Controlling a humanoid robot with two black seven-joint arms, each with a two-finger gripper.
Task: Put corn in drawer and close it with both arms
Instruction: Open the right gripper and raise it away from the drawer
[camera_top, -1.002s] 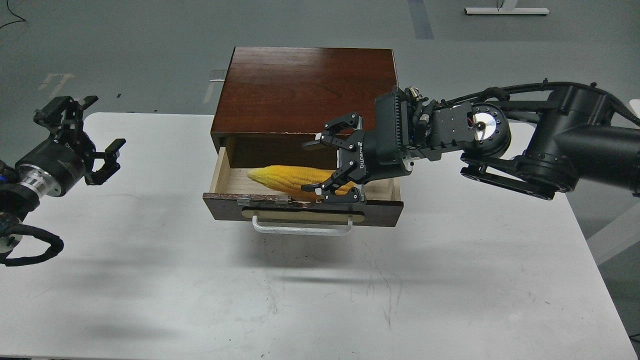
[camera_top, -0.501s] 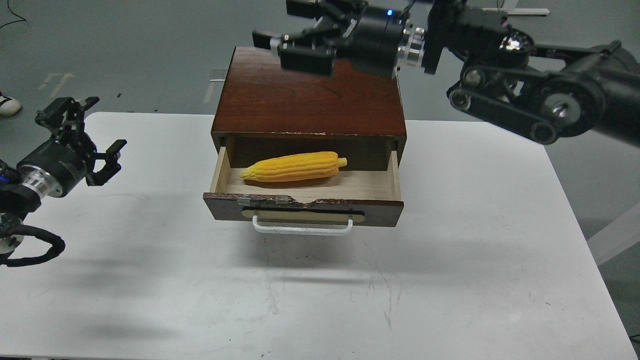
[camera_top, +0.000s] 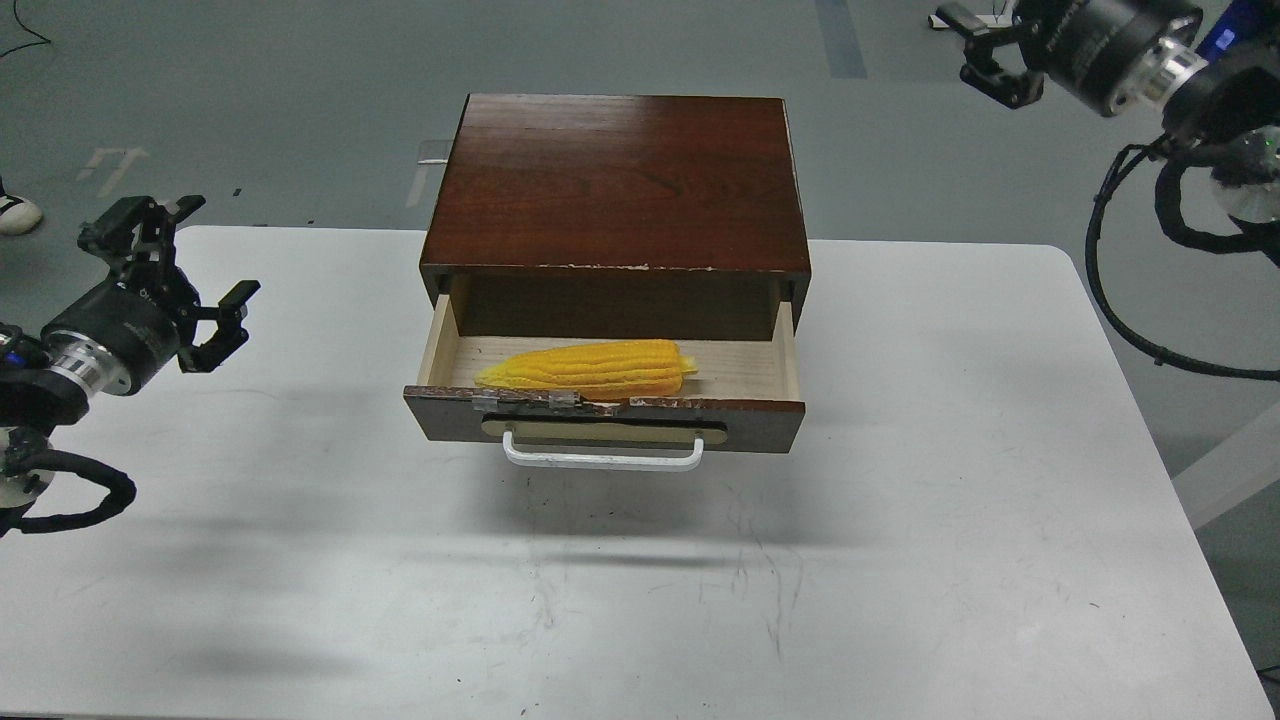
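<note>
The yellow corn (camera_top: 587, 366) lies on its side inside the open drawer (camera_top: 604, 420), tapered end to the left, close behind the drawer's front. The drawer has a dark brown chipped front and a white bar handle (camera_top: 600, 458), and sticks out of the dark wood cabinet (camera_top: 617, 180). My left gripper (camera_top: 185, 275) is open and empty, hovering over the table's left edge, well left of the drawer. My right gripper (camera_top: 985, 50) is open and empty, raised high at the top right, far from the cabinet.
The white table (camera_top: 900, 560) carries only the cabinet. Grey floor lies behind it. A black cable loop (camera_top: 1120, 300) hangs from my right arm past the table's right rear corner. A shoe (camera_top: 15, 212) shows at the far left edge.
My right arm let go of the corn, rose above the cabinet and swung away to the top right. The corn rolled forward towards the drawer front. The left arm barely moved.
</note>
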